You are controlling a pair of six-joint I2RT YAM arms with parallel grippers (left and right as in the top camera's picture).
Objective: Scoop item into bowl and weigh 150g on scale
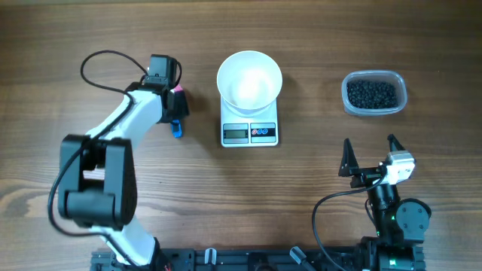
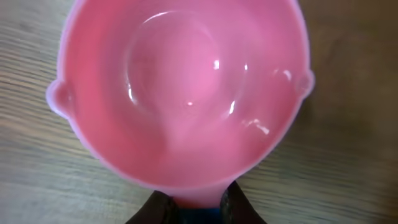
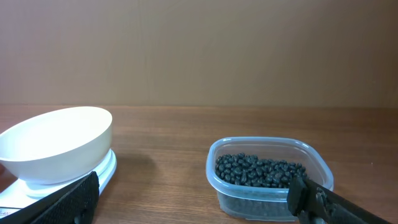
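Left of scale (image 1: 251,133), left end effector (image 2: 193,210): clenched on pink scoop (image 2: 180,93)
Near right, right end effector (image 1: 370,144): released
Bowl (image 1: 249,79): on scale

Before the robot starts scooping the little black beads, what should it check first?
1. Is the left end effector shut on the pink scoop: ok.
2. Is the pink scoop empty: ok.
3. Is the white bowl sitting on the scale with nothing inside: ok.
4. Are the beads in the clear tub with no lid on: ok.
5. Does the scale show zero: cannot tell, the display is too small to read.
6. Is the right end effector open and apart from the clear tub: ok.
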